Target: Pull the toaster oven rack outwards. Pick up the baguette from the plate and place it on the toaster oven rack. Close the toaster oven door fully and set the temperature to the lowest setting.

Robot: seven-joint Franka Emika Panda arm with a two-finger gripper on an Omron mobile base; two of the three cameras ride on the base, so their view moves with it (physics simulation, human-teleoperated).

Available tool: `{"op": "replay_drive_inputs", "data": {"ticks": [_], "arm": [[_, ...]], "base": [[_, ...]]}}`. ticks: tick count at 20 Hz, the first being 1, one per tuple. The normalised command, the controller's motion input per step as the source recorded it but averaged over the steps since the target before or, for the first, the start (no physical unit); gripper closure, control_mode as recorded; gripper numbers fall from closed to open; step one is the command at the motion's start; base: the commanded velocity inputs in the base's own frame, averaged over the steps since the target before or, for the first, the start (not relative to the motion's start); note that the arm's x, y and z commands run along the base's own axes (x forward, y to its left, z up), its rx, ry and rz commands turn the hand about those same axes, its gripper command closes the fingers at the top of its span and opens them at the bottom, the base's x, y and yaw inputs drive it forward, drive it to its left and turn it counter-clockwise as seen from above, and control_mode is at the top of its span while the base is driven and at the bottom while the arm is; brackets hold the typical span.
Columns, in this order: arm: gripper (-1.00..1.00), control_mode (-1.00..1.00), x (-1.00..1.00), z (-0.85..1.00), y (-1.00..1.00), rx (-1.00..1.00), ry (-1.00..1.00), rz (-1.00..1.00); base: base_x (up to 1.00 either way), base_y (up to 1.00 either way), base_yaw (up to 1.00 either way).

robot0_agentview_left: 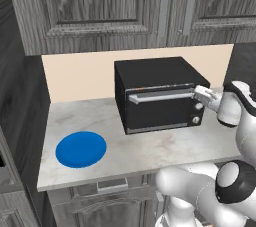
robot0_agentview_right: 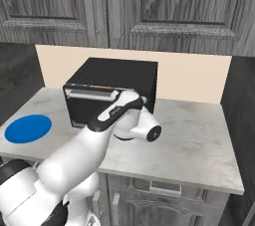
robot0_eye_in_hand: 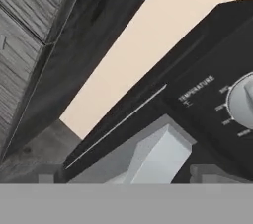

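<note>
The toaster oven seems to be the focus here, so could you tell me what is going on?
The arm has its open gripper at the right end of the oven's front, by the handle and the column of knobs. The door is shut. The hand view shows the temperature knob close ahead, not yet grasped. The plate lies bare on the counter's left side.
</note>
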Motion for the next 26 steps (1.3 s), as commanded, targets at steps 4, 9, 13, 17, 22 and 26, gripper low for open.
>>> {"op": "replay_drive_inputs", "data": {"ticks": [4,9,13,17,22,26], "arm": [[-1.0,-1.0,0.38,0.0,0.48,-0.22,0.0,-0.24],[-1.0,-1.0,0.07,0.0,0.4,-0.2,0.0,-0.2],[-1.0,-1.0,0.21,0.0,0.49,-0.2,0.0,-0.17],[-1.0,-1.0,0.28,0.07,0.44,-0.18,0.02,-0.13],[-1.0,-1.0,0.55,0.07,0.42,-0.17,0.07,-0.11],[-1.0,-1.0,0.47,0.06,0.38,-0.17,0.12,-0.11]], "base": [[0.0,0.0,0.0],[0.0,0.0,0.0],[0.0,0.0,0.0],[0.0,0.0,0.0],[0.0,0.0,0.0],[0.0,0.0,0.0]]}}
